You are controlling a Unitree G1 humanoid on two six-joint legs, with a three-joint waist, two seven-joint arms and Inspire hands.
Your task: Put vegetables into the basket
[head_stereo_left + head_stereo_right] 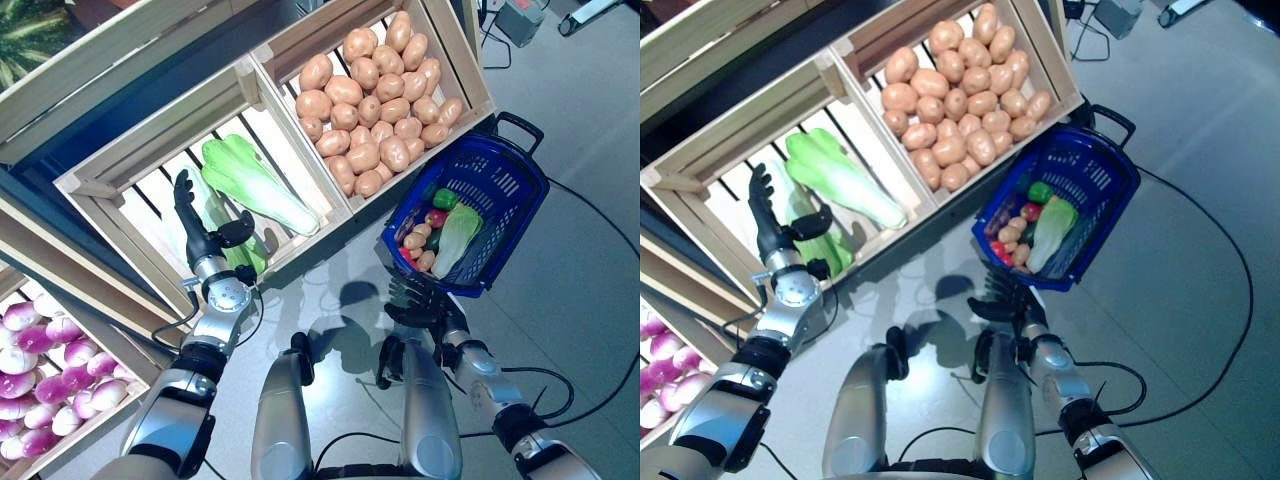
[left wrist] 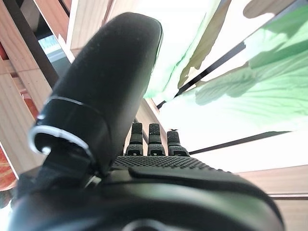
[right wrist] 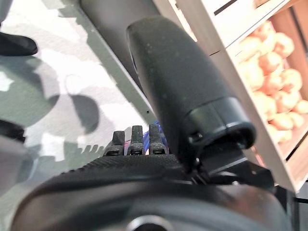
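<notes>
At centre left, the left hand [image 1: 205,238] is held with fingers straight and spread over the cabbages [image 1: 262,186] in the wooden crate [image 1: 150,130]. At right, the blue basket [image 1: 515,190], holding vegetables, is met by the right hand [image 1: 420,298]; its fingers are spread open.

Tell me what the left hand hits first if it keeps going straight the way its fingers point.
Probably the green cabbages in the wooden crate. The left hand is open, fingers aimed into that compartment; how far off the leaves lie is unclear.
</notes>
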